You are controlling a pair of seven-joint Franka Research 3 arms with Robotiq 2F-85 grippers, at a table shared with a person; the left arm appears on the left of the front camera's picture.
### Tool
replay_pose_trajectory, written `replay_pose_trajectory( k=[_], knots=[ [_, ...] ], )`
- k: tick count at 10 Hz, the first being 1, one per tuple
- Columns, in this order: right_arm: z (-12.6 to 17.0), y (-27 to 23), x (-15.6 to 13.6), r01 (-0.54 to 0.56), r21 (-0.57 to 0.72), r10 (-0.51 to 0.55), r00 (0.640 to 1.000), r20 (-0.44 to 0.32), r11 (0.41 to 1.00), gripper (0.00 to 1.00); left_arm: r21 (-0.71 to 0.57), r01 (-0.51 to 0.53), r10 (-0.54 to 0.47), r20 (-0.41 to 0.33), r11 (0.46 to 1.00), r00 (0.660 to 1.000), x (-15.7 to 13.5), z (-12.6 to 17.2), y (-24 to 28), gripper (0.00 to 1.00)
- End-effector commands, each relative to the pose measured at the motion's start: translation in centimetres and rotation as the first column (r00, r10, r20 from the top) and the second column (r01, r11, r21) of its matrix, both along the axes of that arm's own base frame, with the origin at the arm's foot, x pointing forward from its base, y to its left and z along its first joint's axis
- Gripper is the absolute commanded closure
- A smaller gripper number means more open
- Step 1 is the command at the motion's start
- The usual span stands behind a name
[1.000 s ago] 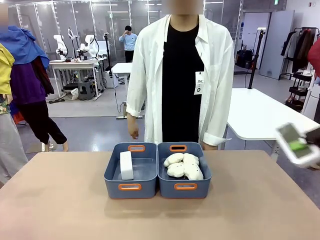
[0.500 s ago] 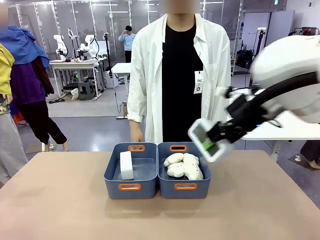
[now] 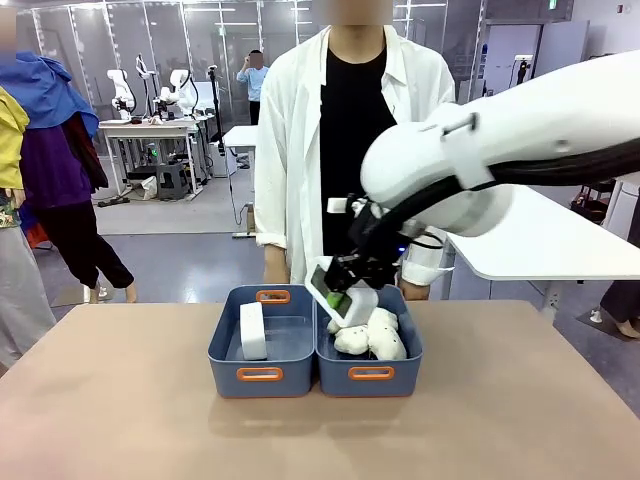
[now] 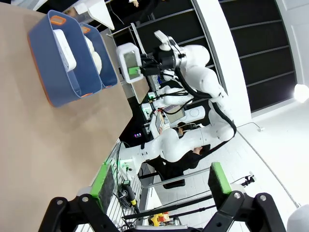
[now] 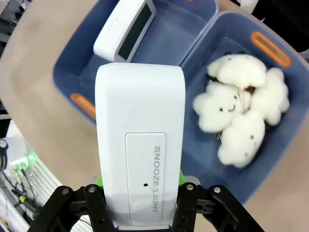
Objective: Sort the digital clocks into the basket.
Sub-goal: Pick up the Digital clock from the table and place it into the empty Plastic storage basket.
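Tan bench [image 3: 120,400] carries two blue bins side by side at its middle, touching along their long walls. The left bin, the basket [image 3: 262,352], holds one clock [image 3: 253,331] standing on edge against its left wall; in the right wrist view that same clock [image 5: 124,30] shows its dark screen. The right bin [image 3: 369,358] holds white cloud plush toys [image 3: 368,333], clumped together.

Above the seam between the two bins, nearer the right bin's near-left part in the front view, the right arm reaches in from the right and holds the second clock [image 3: 329,291] tilted in the air, clear of both bins. The right fingers [image 3: 338,300] are clenched on it; green pads press its lower end. In the right wrist view this held clock [image 5: 140,145] rises from the bottom edge, its white back printed SNOOZE/LIGHT, with the basket beneath and to the left and the plush toys [image 5: 241,108] to the right.

The left wrist view shows the left fingers [image 4: 159,186] released and spread wide, nothing between them, well away from the bins, hovering over bare bench. Farther off in that view the right arm holds the clock [image 4: 131,60] above the bins.

A person in a white coat [image 3: 300,150] stands behind the bench.
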State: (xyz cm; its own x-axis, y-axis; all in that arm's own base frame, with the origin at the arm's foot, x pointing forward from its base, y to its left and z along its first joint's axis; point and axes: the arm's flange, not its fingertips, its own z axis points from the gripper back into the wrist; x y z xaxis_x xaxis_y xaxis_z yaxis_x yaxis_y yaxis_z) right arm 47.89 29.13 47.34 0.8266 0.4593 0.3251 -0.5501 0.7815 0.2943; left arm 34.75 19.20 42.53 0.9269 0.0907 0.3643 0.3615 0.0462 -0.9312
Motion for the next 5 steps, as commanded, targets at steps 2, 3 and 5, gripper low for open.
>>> replay_pose_trajectory(
  k=[2, 3, 5],
  knots=[
    [-0.2, 7.3, 4.1, 0.098, -0.071, -0.103, 0.991, -0.084, 0.993, 0.87, 0.0, 0.004, -0.004, -0.007, 1.0, 1.0, -0.5, 0.4, 0.0, 0.0],
    [-1.0, 9.1, 5.0, 0.153, -0.077, -0.16, 0.982, -0.097, 0.985, 0.87, 0.0, 0.004, -0.004, -0.007, 1.0, 1.0, -0.5, 0.4, 0.0, 0.0],
    [-2.9, 12.1, 5.9, 0.23, -0.107, -0.236, 0.97, -0.053, 0.967, 0.87, 0.0, 0.004, -0.004, -0.007, 1.0, 1.0, -0.5, 0.4, 0.0, 0.0]
  ],
)
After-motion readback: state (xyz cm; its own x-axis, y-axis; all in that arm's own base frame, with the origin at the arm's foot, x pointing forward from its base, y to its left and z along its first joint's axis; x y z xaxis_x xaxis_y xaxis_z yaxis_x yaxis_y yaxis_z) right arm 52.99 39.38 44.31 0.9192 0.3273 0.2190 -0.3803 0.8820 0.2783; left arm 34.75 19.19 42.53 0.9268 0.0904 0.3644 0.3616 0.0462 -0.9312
